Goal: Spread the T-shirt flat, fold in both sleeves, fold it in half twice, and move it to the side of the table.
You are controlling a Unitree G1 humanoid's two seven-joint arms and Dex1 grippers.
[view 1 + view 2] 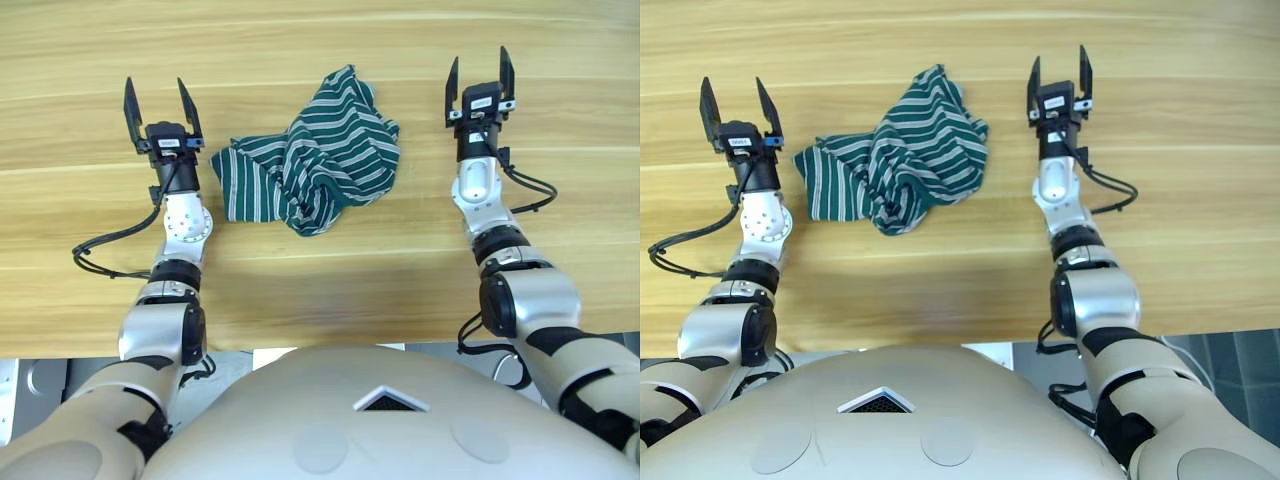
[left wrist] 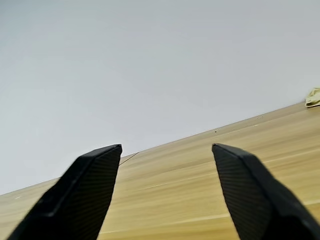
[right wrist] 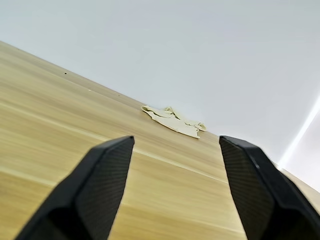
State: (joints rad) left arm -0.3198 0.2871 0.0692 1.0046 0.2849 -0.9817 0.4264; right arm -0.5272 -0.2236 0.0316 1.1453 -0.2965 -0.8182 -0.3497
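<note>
- My left gripper (image 1: 157, 92) and right gripper (image 1: 480, 62) both gape wide, holding nothing, over the wooden table (image 1: 300, 40).
- The crumpled striped T-shirt (image 1: 320, 160) lies between them, nearer my left, touching neither.
- A pale cloth (image 3: 172, 120) lies at the table's far edge.

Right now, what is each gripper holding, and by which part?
Nothing is held: left gripper and right gripper stand open, apart from the crumpled T-shirt.
</note>
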